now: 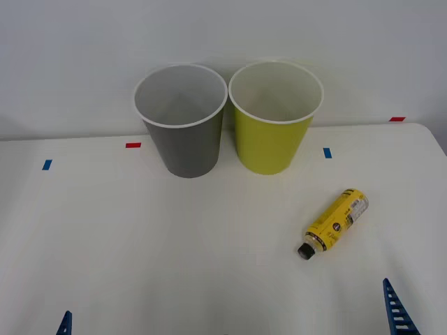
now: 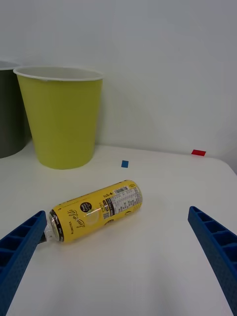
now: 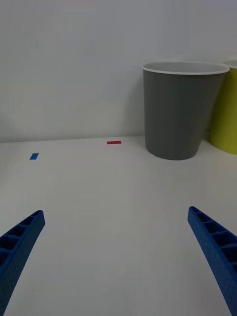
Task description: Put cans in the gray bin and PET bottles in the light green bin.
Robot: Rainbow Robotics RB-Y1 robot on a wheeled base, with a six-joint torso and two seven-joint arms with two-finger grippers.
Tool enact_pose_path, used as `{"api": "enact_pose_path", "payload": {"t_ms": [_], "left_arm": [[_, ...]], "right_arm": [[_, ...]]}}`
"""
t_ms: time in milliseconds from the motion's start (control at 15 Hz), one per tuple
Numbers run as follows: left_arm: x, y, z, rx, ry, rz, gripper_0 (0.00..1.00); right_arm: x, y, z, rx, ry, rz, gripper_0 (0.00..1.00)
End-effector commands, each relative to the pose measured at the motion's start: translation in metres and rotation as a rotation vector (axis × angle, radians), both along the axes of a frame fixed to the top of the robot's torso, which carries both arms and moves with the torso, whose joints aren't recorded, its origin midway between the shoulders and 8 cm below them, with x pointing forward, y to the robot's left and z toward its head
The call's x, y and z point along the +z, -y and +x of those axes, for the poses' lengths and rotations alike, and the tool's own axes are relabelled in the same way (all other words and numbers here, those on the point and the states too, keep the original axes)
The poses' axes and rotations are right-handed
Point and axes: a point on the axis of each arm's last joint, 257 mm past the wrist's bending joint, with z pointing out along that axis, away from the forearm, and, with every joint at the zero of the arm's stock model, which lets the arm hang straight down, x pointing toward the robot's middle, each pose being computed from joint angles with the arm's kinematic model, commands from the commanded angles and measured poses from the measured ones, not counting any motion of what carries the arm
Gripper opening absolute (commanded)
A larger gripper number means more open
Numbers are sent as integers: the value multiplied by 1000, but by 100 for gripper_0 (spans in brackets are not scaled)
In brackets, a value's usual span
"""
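The gray bin [image 1: 183, 132] and the light green bin [image 1: 274, 125] stand upright side by side at the back of the white table, both empty as far as I see. A PET bottle [image 1: 334, 222] with a yellow label and black cap lies on its side at the front right, cap toward me. My right gripper [image 2: 117, 215] is open, well above the table, with the bottle [image 2: 96, 210] just ahead between its fingers [image 1: 397, 310], not touching it. My left gripper [image 3: 116, 213] is open at the front left, facing the gray bin [image 3: 177, 113]. Cans are out of view.
Small tape marks lie on the table: red [image 1: 133, 145] and blue [image 1: 47, 165] on the left, blue [image 1: 327, 152] and red [image 1: 397, 119] on the right. A white wall rises right behind the bins. The table's right edge [image 1: 438, 143] runs well to the right of the bottle.
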Motion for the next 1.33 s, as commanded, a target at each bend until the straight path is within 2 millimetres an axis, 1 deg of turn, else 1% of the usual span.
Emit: {"api": "enact_pose_path", "payload": {"t_ms": [67,1333], "left_arm": [[0,0,0,0,0,0,100],[0,0,0,0,0,0,100]], "right_arm": [[0,0,0,0,0,0,100],[0,0,0,0,0,0,100]]}}
